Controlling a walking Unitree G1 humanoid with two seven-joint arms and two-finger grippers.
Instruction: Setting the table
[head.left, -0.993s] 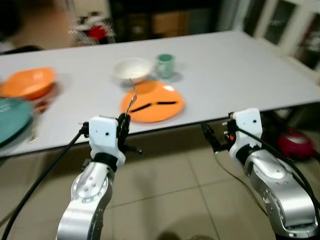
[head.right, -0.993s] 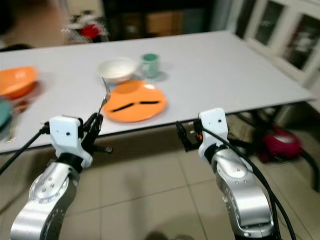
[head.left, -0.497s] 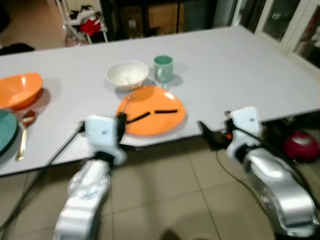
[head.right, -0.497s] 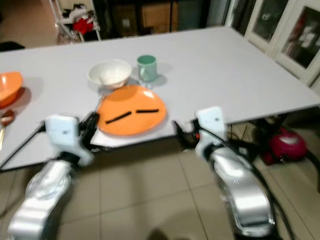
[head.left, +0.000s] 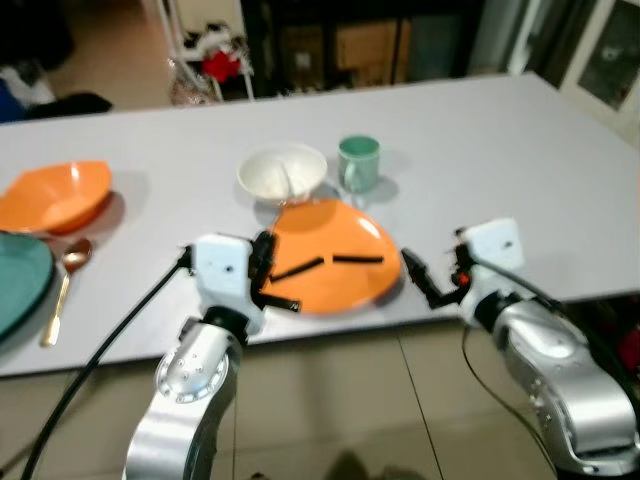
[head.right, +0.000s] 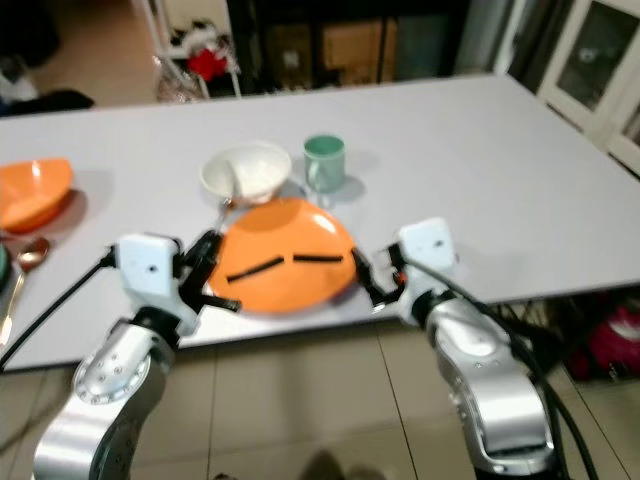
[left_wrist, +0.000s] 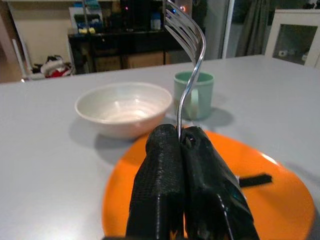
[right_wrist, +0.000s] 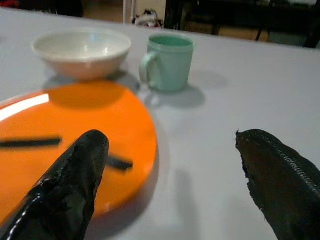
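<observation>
A big grey table (head.left: 520, 150) holds the dishes. An orange plate (head.left: 340, 285) lies near the front edge, and two thin black sticks (head.left: 330, 264) lie flat on it. At 11 o'clock from the plate sits a white bowl (head.left: 283, 174); nothing can be seen inside it. At 1 o'clock from the plate stands a green mug (head.left: 359, 163), just beside the bowl; what is in it cannot be told.

The left gripper (left_wrist: 182, 137) hangs over the plate's 9 o'clock edge. Its two black fingers are pressed tight on the handle of a silver fork (left_wrist: 187, 55), which stands upright with its prongs at the top.

The right gripper (right_wrist: 170, 150) sits at the plate's 3 o'clock side, low over the table. Its fingers (right_wrist: 75, 175) are spread wide apart with nothing between them.

Far off at 9 o'clock from the plate is an orange bowl (head.left: 60, 195), which looks empty. Near it, at its 6 o'clock, a gold spoon (head.left: 62, 290) lies on the table. A teal plate (head.left: 18, 285) peeks in at the table's left edge, just beside the spoon.
</observation>
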